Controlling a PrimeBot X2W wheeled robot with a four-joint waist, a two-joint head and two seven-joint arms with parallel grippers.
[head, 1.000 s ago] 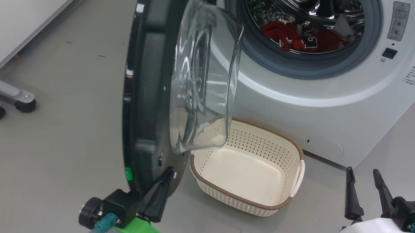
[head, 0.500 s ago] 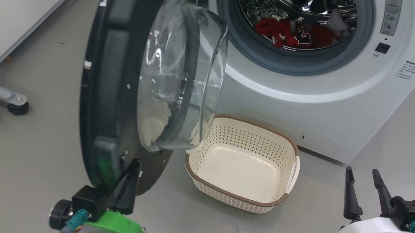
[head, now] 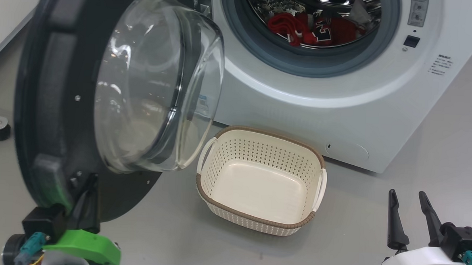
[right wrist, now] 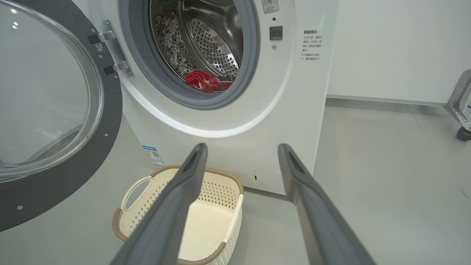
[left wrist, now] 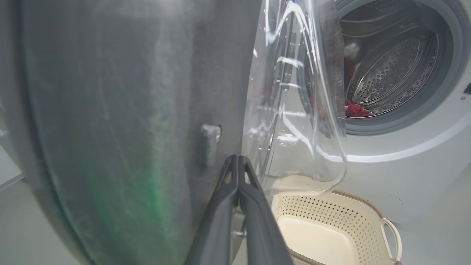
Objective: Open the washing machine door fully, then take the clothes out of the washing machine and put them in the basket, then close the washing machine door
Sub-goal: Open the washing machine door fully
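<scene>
Clothes (head: pixel 302 29) inside washing machine (head: pixel 302 95), basket (head: pixel 255 222) nearby

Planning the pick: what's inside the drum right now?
Red clothes with white trim lie bunched on the drum floor. The grey rubber ring hides the floor's near edge; anything under the pile can't be seen.

I see smooth grey floor (head: pixel 454 132) -- plain white wall (right wrist: pixel 386 44), grey baseboard (right wrist: pixel 368 100). Metal frame leg (right wrist: pixel 456 92) on black caster (right wrist: pixel 464 133), right wrist view edge.
</scene>
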